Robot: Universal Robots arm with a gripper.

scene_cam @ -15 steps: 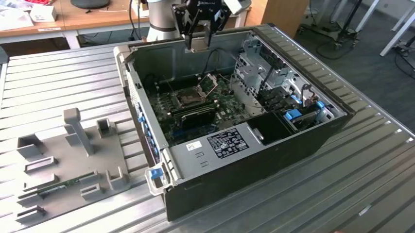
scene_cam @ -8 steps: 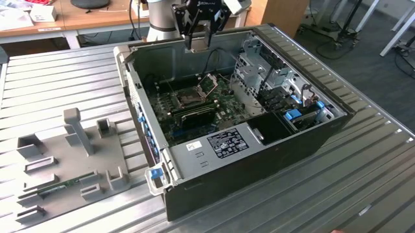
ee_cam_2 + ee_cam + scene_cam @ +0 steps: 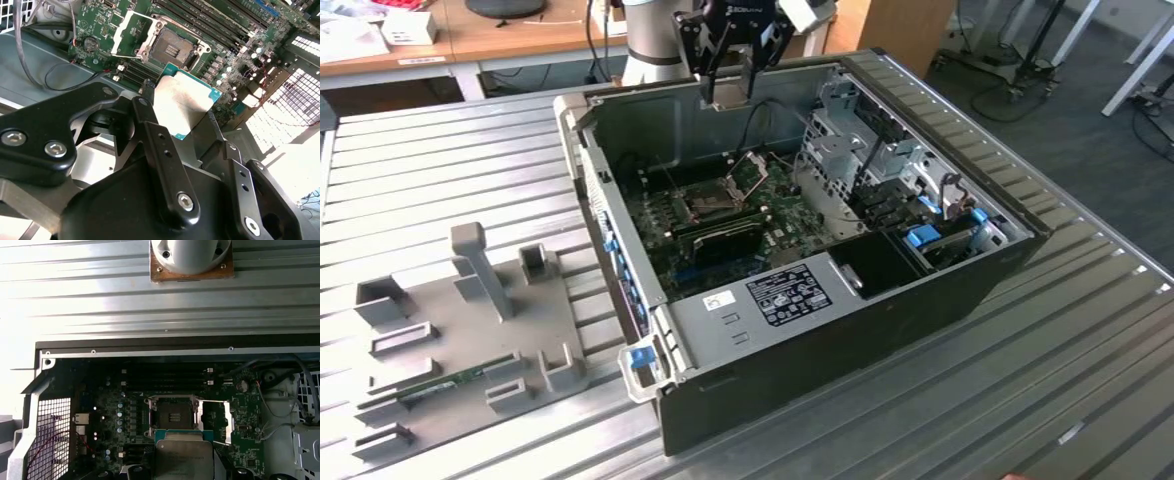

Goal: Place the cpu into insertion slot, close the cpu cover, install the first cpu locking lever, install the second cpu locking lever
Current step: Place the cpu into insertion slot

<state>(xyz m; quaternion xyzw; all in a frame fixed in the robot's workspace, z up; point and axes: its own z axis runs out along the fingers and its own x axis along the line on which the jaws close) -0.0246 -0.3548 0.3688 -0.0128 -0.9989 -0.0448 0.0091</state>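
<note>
Grey metal, dull and a little scuffed, sits between my fingers [image 3: 152, 125]: the cpu [image 3: 182, 102], pinched by two opposite edges, its teal border showing around the lid. My fingers are closed only as far as the chip's width allows. In the exterior view I hang at twelve o'clock over the open computer case [image 3: 854, 330], which lies on its side on the ribbed metal tabletop [image 3: 440, 160]. My fingers are near the case's far rim, well apart from the board inside. The green motherboard [image 3: 781, 215] lines the bottom of the case, and the insertion slot [image 3: 710, 203] sits on it at about six o'clock from where I hang. In both wrist views that slot shows dark and bare inside its silvery rim, and the cpu is held off it, not touching. The cpu cover [image 3: 131, 32] is swung up off the slot on its hinge, standing at the slot's two o'clock side in the exterior view. Long memory slots [image 3: 210, 22] run just beside the socket. A grey fixture plate [image 3: 440, 345] lies on the tabletop at eight o'clock in the exterior view, apart from the case.
</note>
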